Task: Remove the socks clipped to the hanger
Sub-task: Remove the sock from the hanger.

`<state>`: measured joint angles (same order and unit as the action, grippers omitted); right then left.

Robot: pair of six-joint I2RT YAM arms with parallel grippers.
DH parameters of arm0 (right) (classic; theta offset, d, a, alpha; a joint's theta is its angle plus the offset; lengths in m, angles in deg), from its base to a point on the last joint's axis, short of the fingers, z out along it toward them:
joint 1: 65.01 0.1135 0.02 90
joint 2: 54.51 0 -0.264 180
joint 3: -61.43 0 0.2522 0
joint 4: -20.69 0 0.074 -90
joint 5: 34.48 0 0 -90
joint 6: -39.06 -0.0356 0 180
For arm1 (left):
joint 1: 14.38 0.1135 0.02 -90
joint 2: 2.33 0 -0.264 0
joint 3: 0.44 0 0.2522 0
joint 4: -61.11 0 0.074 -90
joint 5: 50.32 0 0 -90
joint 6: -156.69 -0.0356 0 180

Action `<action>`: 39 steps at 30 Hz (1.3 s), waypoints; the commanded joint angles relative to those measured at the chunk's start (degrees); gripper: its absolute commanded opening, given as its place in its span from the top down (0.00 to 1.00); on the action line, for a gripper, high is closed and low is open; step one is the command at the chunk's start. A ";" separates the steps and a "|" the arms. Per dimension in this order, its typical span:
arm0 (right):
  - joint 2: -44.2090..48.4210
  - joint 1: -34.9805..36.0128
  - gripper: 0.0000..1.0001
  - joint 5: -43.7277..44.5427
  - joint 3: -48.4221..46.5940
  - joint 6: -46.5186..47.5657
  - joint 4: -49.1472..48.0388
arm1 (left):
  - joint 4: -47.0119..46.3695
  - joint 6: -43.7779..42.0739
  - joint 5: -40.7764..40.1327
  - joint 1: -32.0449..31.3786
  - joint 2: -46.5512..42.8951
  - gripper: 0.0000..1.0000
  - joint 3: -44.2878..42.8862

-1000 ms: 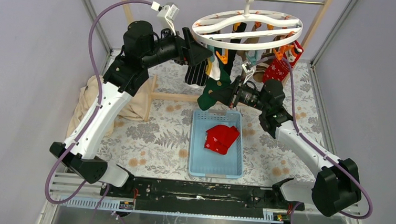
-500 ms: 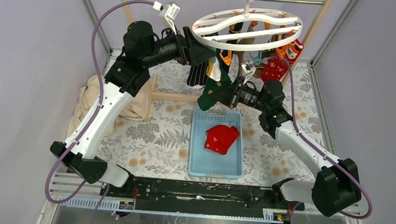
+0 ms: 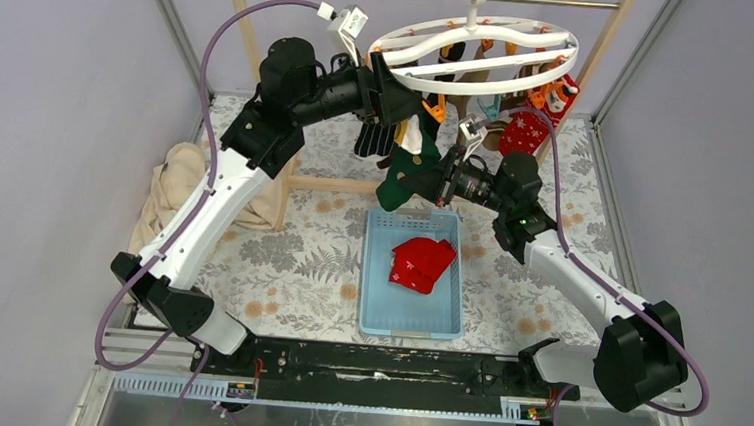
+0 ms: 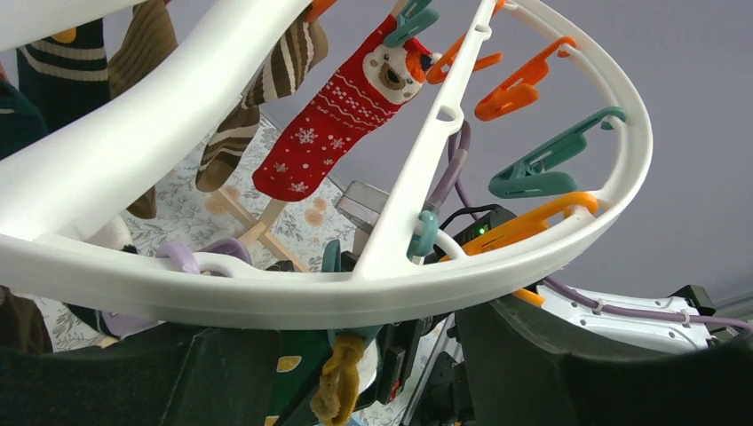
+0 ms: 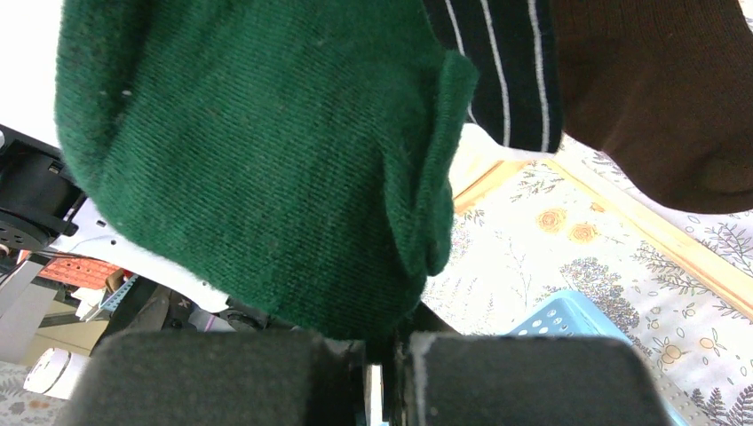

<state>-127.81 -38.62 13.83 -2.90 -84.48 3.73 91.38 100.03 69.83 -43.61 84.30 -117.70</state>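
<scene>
The white round hanger (image 3: 474, 54) hangs by its hook from the rack's top rail, with several socks on its clips. My left gripper (image 3: 402, 86) is open at the ring's near left rim; in the left wrist view the rim (image 4: 293, 288) runs across the gap between my wide-apart fingers. Below it a teal clip holds the green sock by its mustard top (image 4: 342, 390). A red patterned sock (image 4: 333, 133) and a brown striped one (image 4: 257, 98) hang farther on. My right gripper (image 3: 435, 180) is shut on the dark green sock (image 5: 266, 169), which hangs over the basket's far end (image 3: 406, 175).
A light blue basket (image 3: 377, 273) in the middle of the table holds a red sock (image 3: 422, 261). The wooden rack frame (image 3: 266, 25) stands at the back, its foot bar (image 3: 335, 183) near the basket. A beige cloth (image 3: 170, 183) lies at the left. Grey walls close both sides.
My left arm has moved right along the ring's near rim, and the ring has tipped a little. My right gripper has stayed put, shut on the green sock.
</scene>
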 commanded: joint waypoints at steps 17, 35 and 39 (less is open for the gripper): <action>0.00 -0.46 1.00 -1.99 -0.33 0.45 -2.58 | -15.48 -3.33 -8.42 -2.56 -3.51 0.40 6.57; 1.42 -0.46 1.00 -2.16 3.79 -0.29 -2.83 | -14.90 -4.84 -10.08 -3.83 -3.48 0.83 6.26; 2.82 -0.47 1.00 -2.30 5.14 0.26 0.27 | -14.16 -5.12 -10.54 -3.83 -3.53 0.79 6.21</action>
<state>-127.72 -38.68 13.02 1.63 -84.46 3.69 80.50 96.47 60.65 -47.07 81.50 -110.99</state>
